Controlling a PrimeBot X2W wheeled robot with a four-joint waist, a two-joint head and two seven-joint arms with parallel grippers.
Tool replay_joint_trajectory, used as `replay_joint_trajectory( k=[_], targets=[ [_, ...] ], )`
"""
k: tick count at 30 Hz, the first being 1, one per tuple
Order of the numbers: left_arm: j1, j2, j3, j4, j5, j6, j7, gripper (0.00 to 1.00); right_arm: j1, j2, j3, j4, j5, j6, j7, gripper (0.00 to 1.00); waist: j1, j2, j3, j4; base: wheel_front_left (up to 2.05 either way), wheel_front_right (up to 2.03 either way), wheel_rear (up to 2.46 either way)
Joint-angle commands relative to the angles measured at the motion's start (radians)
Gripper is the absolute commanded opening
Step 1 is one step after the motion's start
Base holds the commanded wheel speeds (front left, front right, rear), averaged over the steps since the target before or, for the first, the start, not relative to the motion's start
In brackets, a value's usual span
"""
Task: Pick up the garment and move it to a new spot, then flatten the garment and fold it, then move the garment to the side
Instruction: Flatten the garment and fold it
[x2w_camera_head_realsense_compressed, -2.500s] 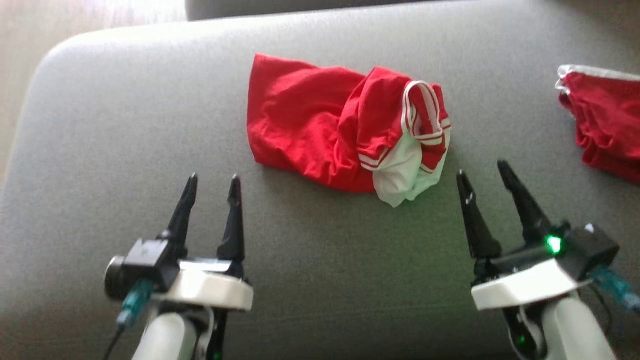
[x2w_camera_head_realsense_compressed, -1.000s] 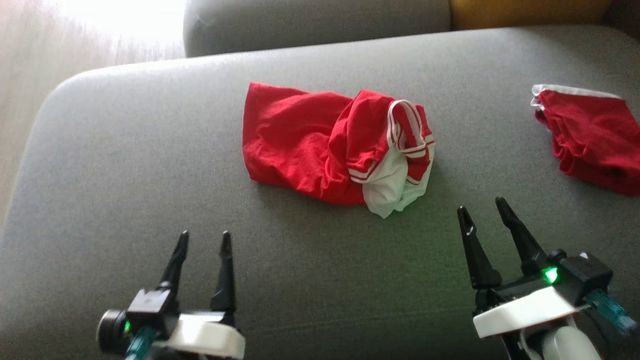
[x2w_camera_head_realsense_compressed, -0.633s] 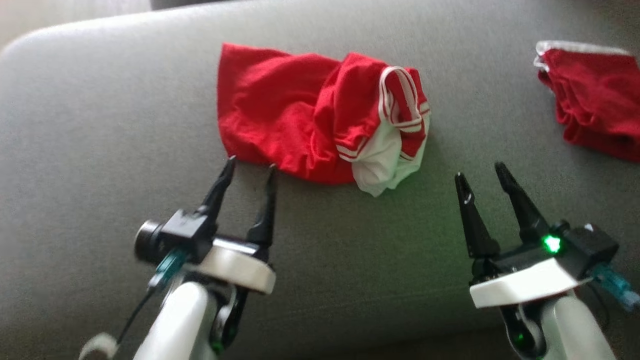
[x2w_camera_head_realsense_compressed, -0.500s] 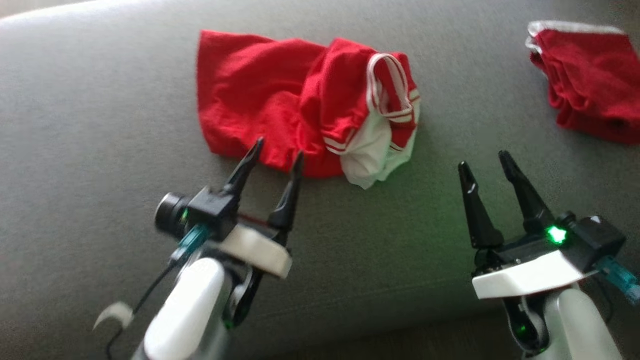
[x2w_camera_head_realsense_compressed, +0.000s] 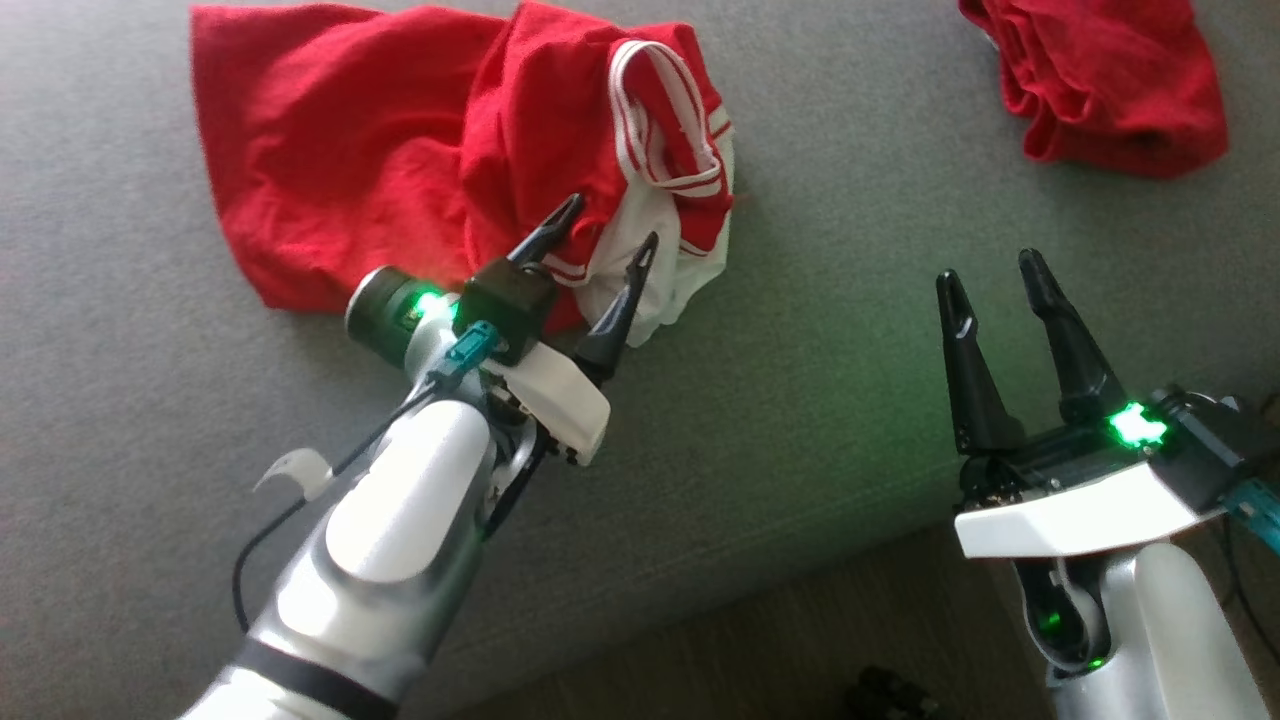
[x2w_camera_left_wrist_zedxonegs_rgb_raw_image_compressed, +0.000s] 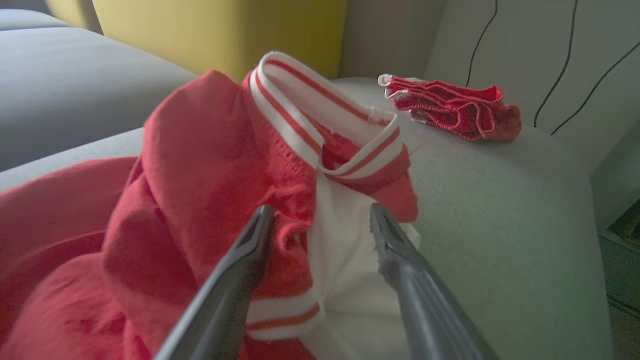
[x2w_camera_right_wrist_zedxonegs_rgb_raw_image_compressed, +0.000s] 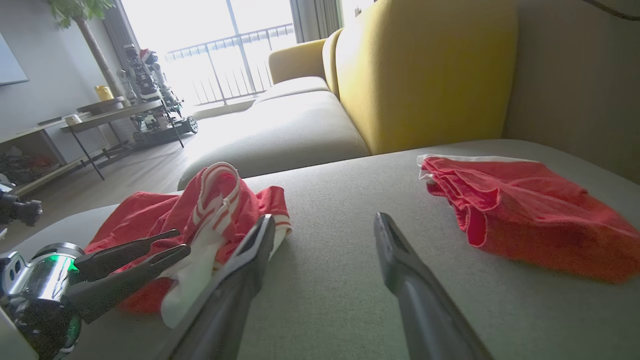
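Garment (x2w_camera_head_realsense_compressed: 330, 150) lies crosswise — striped collar (x2w_camera_head_realsense_compressed: 625, 130) rightward.

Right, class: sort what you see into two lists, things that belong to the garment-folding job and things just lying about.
Job in hand: red and white garment, crumpled; left gripper, fingers open at it; right gripper, open; grey cushion beneath.
Lying about: second red garment, far right; yellow sofa back.

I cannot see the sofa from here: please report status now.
Left gripper open over garment. Right gripper open, off the cloth. Second red cloth apart; nothing blocks.
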Motion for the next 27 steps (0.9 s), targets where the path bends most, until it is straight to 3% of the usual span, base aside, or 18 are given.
replay_joint_trajectory(
  k=[1,9,14,15,16,17,18,19,27],
  targets=[
    [-0.052,0.002,0.021,-0.014,-0.004,0.011,-0.005,1.0,-0.022,-0.006,0.021,-0.037,0.007,0.0,-0.006,1.0,-0.0002,0.0,0.019,-0.019,0.0,0.0,0.0],
    [-0.109,0.002,0.057,0.007,-0.004,0.091,-0.005,1.0,-0.03,-0.006,0.02,-0.041,0.02,0.0,-0.006,1.0,-0.0002,0.0,0.034,-0.032,0.0,0.0,0.0],
    [-0.105,0.003,0.074,0.003,0.001,0.094,-0.005,1.0,-0.031,-0.006,0.018,-0.04,0.019,0.0,-0.006,1.0,-0.0002,0.0,0.032,-0.023,0.0,0.0,0.0],
    [-0.103,0.004,0.075,0.01,0.0,0.091,-0.005,0.88,-0.032,-0.006,0.018,-0.039,0.018,0.0,-0.006,1.0,-0.0002,0.0,0.031,-0.021,0.0,0.0,0.0],
    [-0.102,0.003,0.078,0.017,-0.003,0.087,-0.005,0.49,-0.032,-0.006,0.019,-0.038,0.017,0.0,-0.006,1.0,-0.0002,0.0,0.029,-0.019,0.0,0.0,0.0],
    [-0.101,0.003,0.081,0.021,-0.008,0.082,-0.005,0.3,-0.034,-0.006,0.02,-0.038,0.016,0.0,-0.006,1.0,-0.0002,0.0,0.027,-0.017,0.0,0.0,0.0],
    [-0.101,0.003,0.081,0.021,-0.008,0.082,-0.005,0.3,-0.034,-0.006,0.02,-0.038,0.016,0.0,-0.006,1.0,-0.0002,0.0,0.027,-0.017,0.0,0.0,0.0],
    [-0.102,0.003,0.082,0.024,-0.012,0.077,-0.005,0.0,-0.034,-0.006,0.021,-0.037,0.015,0.0,-0.006,1.0,-0.0002,0.0,0.025,-0.015,0.0,0.0,0.0],
    [-0.102,0.002,0.111,0.044,-0.096,0.025,-0.005,0.0,-0.034,-0.006,0.032,-0.031,0.008,0.0,-0.006,1.0,-0.0002,0.0,-0.006,-0.006,0.0,0.0,0.0]
  ],
)
